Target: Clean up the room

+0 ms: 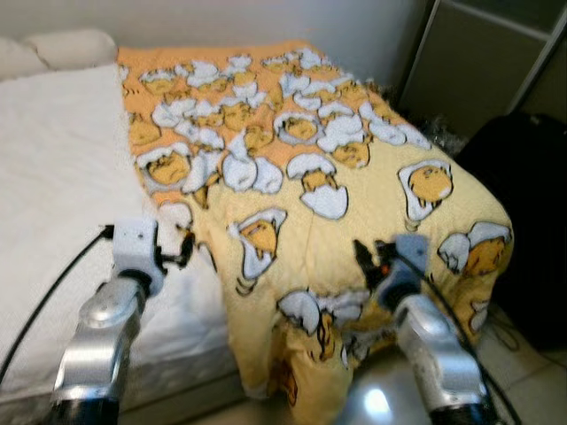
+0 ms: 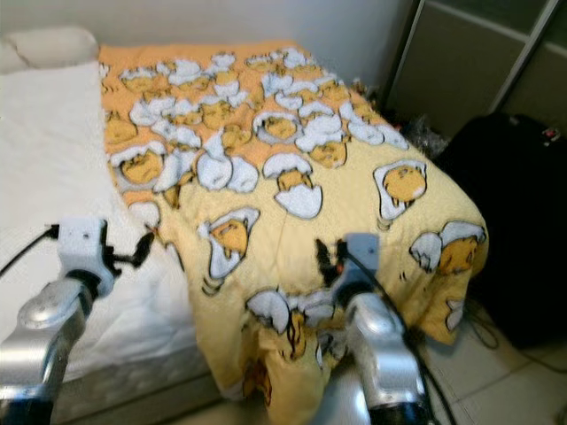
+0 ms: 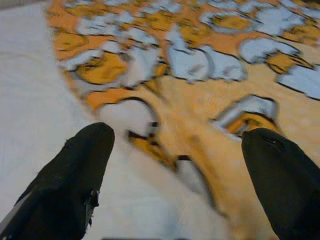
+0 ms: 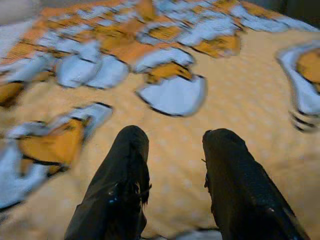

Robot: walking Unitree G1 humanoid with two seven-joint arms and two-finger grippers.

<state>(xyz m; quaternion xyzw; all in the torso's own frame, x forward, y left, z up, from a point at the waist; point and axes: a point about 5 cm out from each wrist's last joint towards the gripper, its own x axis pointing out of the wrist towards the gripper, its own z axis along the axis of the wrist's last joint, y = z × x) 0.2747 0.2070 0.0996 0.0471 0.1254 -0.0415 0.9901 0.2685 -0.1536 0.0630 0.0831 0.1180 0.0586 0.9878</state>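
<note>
White wall [image 1: 266, 22] closed the far side of the room, and a bed [image 1: 53, 177] with a white sheet stood before the robot. At the far left of the bed lay a pale pillow [image 1: 66, 46]. A blanket [image 1: 337, 204] covered the right part of the bed. It was orange at the far end and yellow at the near end, with a printed pattern of a yellow cartoon figure sitting in a white eggshell. No writing or label could be read on it. Its near edge hung over the foot of the bed toward the tiled floor [image 1: 523, 372], and its left edge ran crookedly over the white sheet.

To the right of the bed was a dark, bag-like thing [image 1: 523, 195], too blurred to tell more. Behind it stood a cabinet [image 1: 478, 62] with grey-green panels and pale frames.

The left gripper [image 3: 177, 155] hovered over the left edge of the blanket, where the blanket met the sheet. Its two black fingers [image 3: 75, 175] were spread wide apart, and nothing was between them.

The right gripper [image 4: 172, 150] was over the yellow near part of the blanket. Its fingers [image 4: 125, 170] stood a little apart, with only a narrow gap, and they pinched nothing. Whether the tips touched the cloth could not be told.

A black cable [image 1: 53, 283] ran from the left wrist down to the near left.
</note>
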